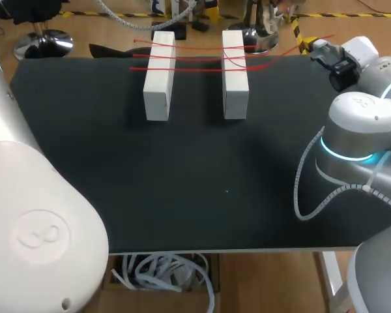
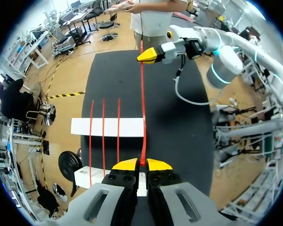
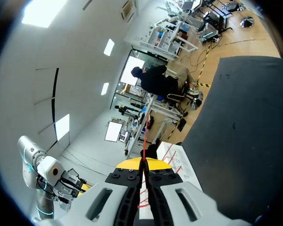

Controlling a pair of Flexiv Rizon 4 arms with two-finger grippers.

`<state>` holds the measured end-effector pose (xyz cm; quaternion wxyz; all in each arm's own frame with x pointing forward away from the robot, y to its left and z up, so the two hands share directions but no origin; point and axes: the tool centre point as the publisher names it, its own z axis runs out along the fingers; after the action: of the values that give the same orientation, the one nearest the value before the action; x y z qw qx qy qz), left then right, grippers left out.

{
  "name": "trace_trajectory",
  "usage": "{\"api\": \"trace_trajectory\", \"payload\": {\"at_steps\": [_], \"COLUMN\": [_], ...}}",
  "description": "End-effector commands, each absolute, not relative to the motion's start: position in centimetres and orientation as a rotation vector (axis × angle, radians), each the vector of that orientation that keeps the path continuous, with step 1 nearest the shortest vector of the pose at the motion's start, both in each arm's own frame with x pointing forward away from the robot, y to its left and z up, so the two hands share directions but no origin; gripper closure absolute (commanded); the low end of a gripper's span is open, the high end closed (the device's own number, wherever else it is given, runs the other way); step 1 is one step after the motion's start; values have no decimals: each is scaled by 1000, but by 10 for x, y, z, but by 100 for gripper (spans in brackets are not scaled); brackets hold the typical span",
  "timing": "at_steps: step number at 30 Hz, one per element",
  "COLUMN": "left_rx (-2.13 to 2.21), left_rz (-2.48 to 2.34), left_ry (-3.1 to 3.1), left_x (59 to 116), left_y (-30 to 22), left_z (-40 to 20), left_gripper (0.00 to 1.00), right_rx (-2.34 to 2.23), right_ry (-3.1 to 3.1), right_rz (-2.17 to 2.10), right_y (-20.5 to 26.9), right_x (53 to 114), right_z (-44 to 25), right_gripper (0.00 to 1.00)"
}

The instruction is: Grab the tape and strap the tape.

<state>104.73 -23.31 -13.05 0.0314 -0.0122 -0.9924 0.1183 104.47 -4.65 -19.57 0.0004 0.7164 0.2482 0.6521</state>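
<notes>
Two white blocks (image 1: 159, 78) (image 1: 234, 77) stand side by side at the back of the black table (image 1: 182, 182). Three red tape strips (image 2: 104, 127) lie across both blocks. A fourth red tape (image 2: 143, 108) hangs slack above the blocks between my two grippers. In the left wrist view my left gripper (image 2: 141, 164) is shut on one end of it, over the nearer block (image 2: 85, 177). My right gripper (image 2: 149, 55) holds the far end beyond the other block (image 2: 108, 126). The right wrist view shows the right gripper (image 3: 142, 163) shut on the tape (image 3: 145, 141), with the blocks (image 3: 179, 162) beyond it.
My right arm (image 1: 358, 120) with its white coiled cable (image 1: 306, 189) stands over the table's right side. My left arm's white housing (image 1: 32, 195) fills the front left. A person stands beyond the table's far end, not touching it.
</notes>
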Motion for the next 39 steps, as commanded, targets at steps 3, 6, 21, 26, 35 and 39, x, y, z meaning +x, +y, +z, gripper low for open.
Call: {"api": "trace_trajectory", "payload": {"at_steps": [3,6,21,26,35,39], "left_rx": [-36,-36,-36,-36,-36,-36], "left_rz": [358,358,358,358,358,358], "left_ry": [-3058,-3058,-3058,-3058,-3058,-3058], "left_x": [1047,1047,1047,1047,1047,1047], "left_y": [-234,-234,-234,-234,-234,-234], "left_z": [-130,-130,-130,-130,-130,-130], "left_gripper": [100,100,100,100,100,100], "right_rx": [2221,2180,1784,1618,1347,1250], "right_ry": [892,990,1446,1561,1663,1694], "right_rz": [1841,1728,1370,1230,969,873], "right_y": [-52,-56,-54,-55,-56,-57], "right_x": [1048,1050,1053,1051,1053,1053], "right_z": [-195,-194,-176,-174,-170,-169], "right_gripper": [100,100,100,100,100,100]}}
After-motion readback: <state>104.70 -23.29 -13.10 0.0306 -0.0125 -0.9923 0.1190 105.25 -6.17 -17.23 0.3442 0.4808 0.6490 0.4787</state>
